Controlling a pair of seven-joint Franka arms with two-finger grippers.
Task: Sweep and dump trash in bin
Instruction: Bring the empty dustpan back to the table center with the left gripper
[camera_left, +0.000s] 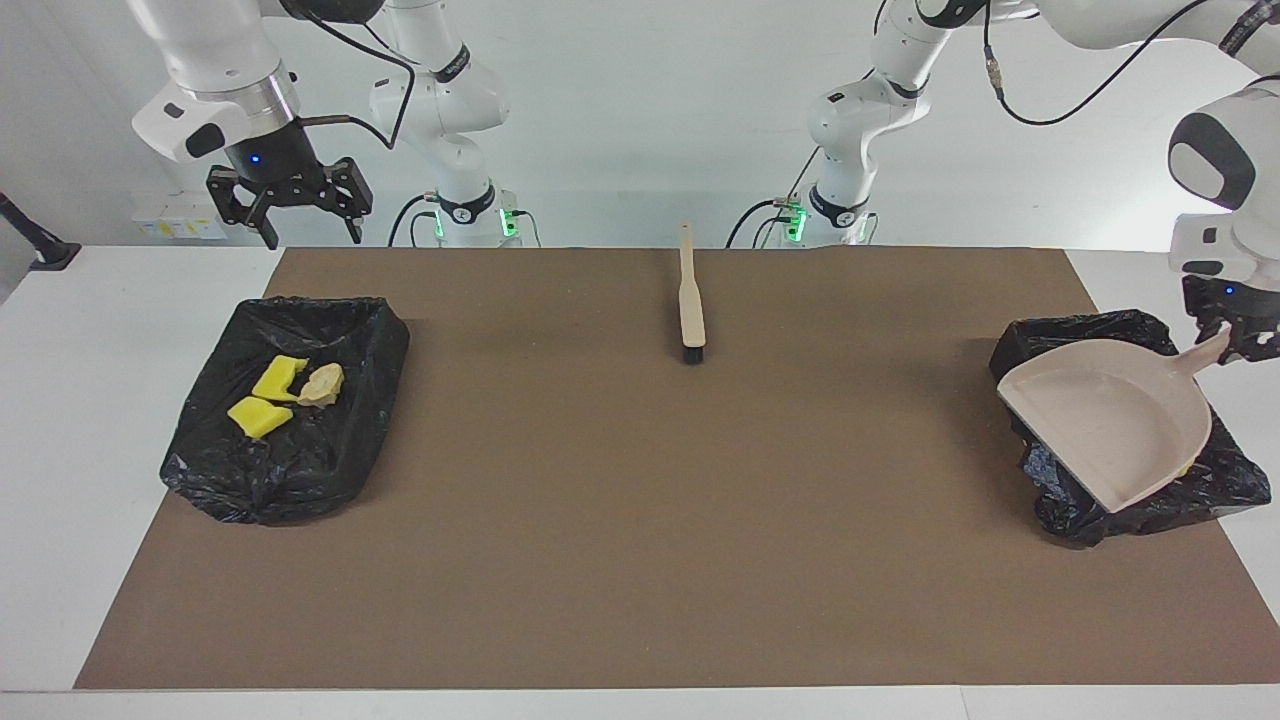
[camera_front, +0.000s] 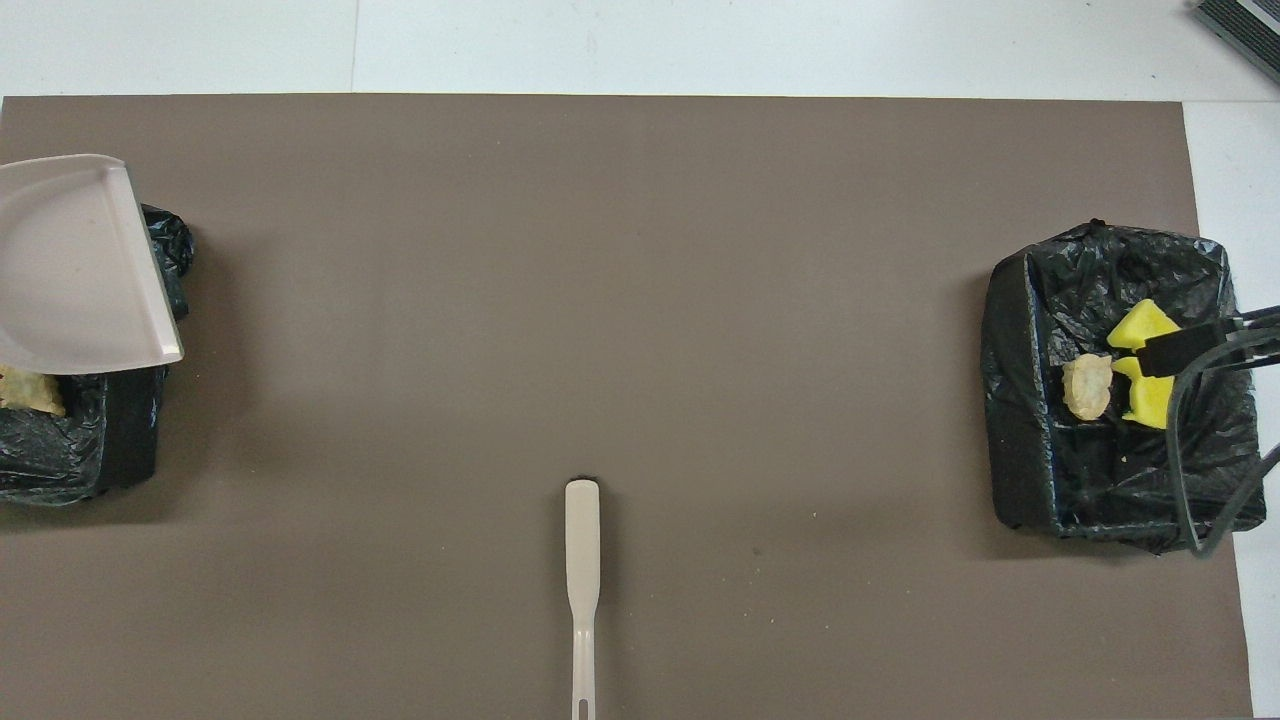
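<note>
My left gripper (camera_left: 1229, 340) is shut on the handle of a beige dustpan (camera_left: 1110, 420) and holds it tilted over the black-bag-lined bin (camera_left: 1085, 328) at the left arm's end. The pan (camera_front: 70, 260) looks empty. Under it, a yellow scrap (camera_left: 1186, 467) and a beige chunk (camera_front: 25, 390) lie in that bin (camera_front: 120, 440). A second lined bin (camera_left: 250, 490) at the right arm's end holds two yellow sponge bits (camera_left: 262, 417) and a beige chunk (camera_left: 322, 384). My right gripper (camera_left: 292, 208) is open and empty, raised near that bin.
A beige hand brush (camera_left: 691, 305) with black bristles lies on the brown mat (camera_left: 640, 520), midway between the bins and close to the robots' edge. It also shows in the overhead view (camera_front: 582, 545). White table borders the mat.
</note>
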